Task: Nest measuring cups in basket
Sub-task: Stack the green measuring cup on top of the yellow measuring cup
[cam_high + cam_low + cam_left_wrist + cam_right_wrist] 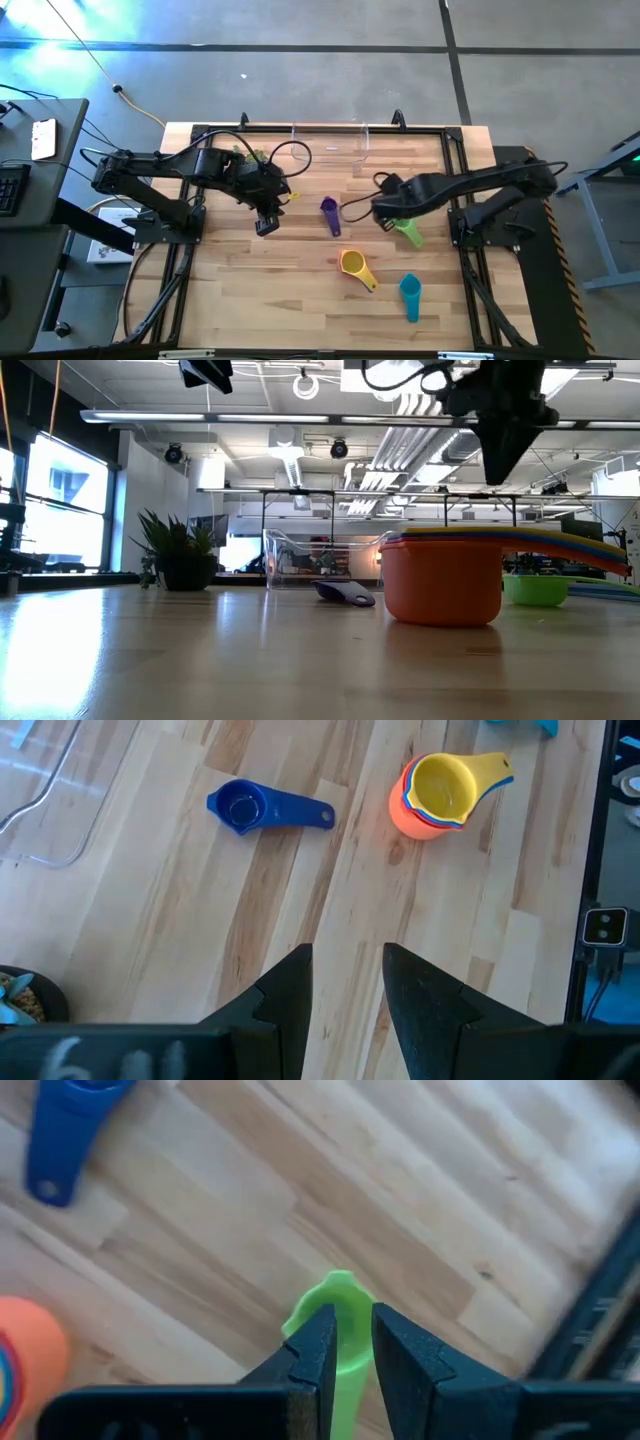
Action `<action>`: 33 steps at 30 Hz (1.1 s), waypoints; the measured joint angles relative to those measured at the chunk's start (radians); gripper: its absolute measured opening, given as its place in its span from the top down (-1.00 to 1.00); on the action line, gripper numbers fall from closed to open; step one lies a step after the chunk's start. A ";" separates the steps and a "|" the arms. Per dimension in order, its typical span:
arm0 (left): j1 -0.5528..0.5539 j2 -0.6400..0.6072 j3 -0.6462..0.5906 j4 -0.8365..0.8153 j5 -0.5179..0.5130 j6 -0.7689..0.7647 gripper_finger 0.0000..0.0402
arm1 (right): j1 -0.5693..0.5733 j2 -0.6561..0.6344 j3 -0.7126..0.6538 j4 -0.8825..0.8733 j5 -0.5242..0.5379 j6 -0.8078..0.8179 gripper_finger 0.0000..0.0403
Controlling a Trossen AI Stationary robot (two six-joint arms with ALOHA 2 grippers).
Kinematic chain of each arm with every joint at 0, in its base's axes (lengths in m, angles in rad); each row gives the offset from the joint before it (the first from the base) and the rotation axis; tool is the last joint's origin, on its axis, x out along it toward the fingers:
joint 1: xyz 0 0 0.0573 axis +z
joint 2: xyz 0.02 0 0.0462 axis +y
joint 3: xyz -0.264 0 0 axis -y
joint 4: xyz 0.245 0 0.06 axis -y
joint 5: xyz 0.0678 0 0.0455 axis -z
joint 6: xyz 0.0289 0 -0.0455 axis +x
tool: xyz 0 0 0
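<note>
The green cup sits on its base on the table. My right gripper hovers above it. Its fingers are a narrow gap apart, over the bowl of the green cup, touching nothing. A purple cup lies left of it. An orange cup holds several nested cups, yellow on top. A teal cup lies near the front edge. The clear basket stands at the far edge. My left gripper is open above bare table.
A small potted plant stands at the far edge, left of the basket, close behind my left arm. Bare wood lies across the table's left and near-left parts. A dark frame runs along the table's edges.
</note>
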 joint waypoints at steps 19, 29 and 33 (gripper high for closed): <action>0.001 0.000 0.000 0.001 -0.005 -0.025 0.44 | -0.013 -0.188 -0.358 0.337 -0.141 -0.161 0.55; 0.001 0.000 0.000 0.001 -0.008 -0.044 0.44 | -0.026 -0.188 -0.465 0.496 -0.222 -0.259 0.38; 0.001 0.000 0.000 0.001 -0.009 -0.051 0.44 | -0.044 -0.187 -0.498 0.519 -0.253 -0.292 0.37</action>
